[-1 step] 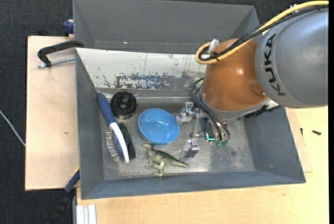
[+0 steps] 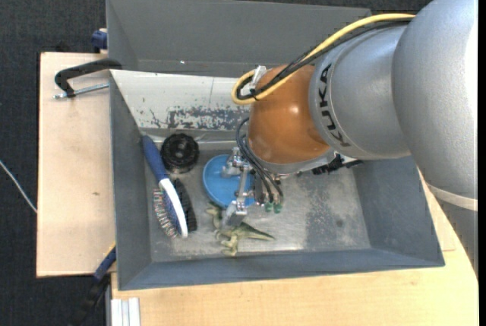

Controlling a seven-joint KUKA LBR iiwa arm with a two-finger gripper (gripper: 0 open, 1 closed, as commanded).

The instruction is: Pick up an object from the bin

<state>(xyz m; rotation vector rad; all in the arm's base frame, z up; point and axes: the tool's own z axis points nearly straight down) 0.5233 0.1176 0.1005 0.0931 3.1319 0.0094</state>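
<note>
- Camera view: the gripper (image 2: 252,199) hangs low in the bin (image 2: 342,229), over the blue disc's (image 2: 216,178) right edge; I cannot tell whether it is released or clenched.
- An olive toy (image 2: 239,235) lies just in front of it, with a brush (image 2: 171,199) and a black cap (image 2: 180,151) to the left.

Arm (image 2: 395,81) enters from right, angled down-left; orange wrist cover (image 2: 285,123) sits just above the hand (image 2: 254,204), which points downward; yellow cable (image 2: 334,39) loops at the wrist
</note>
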